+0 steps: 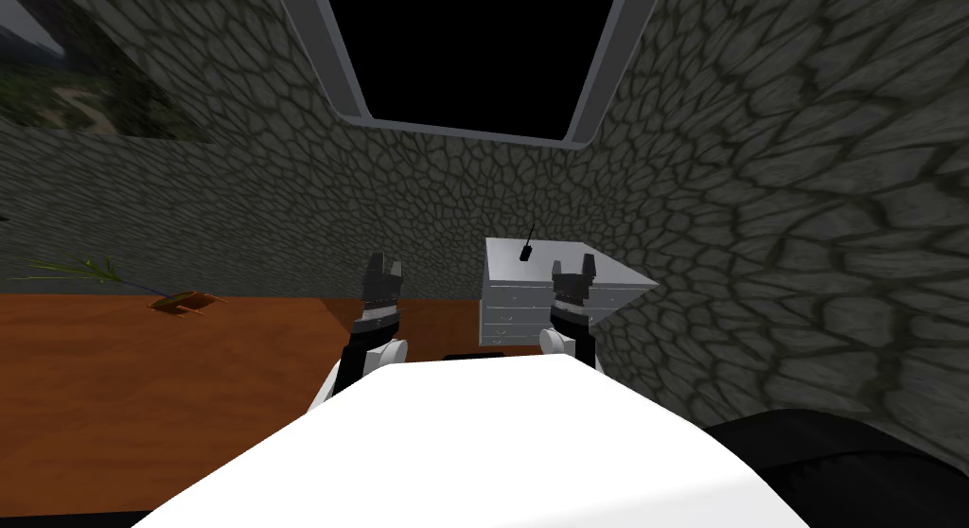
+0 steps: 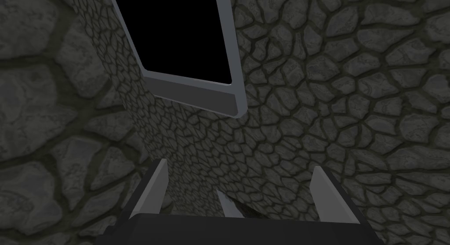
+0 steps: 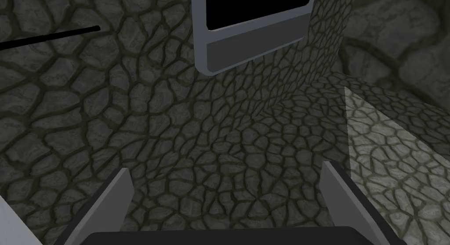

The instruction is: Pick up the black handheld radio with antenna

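Note:
A small black handheld radio (image 1: 524, 252) with a thin antenna lies on top of a light grey chest of drawers (image 1: 530, 309) against the stone wall. My right gripper (image 1: 573, 265) is raised just right of the radio and nearer to me, open and holding nothing. In the right wrist view the right gripper (image 3: 226, 185) has its fingers wide apart, and the radio's antenna (image 3: 52, 37) shows as a thin black line off to one side. My left gripper (image 1: 383, 264) is held up left of the chest; the left gripper (image 2: 239, 185) is open too.
The chest stands in a corner of dark stone walls. A window (image 1: 473, 54) with a grey frame and a black area behind it is above. A plant (image 1: 180, 300) lies on the brown floor (image 1: 142, 390) to the left.

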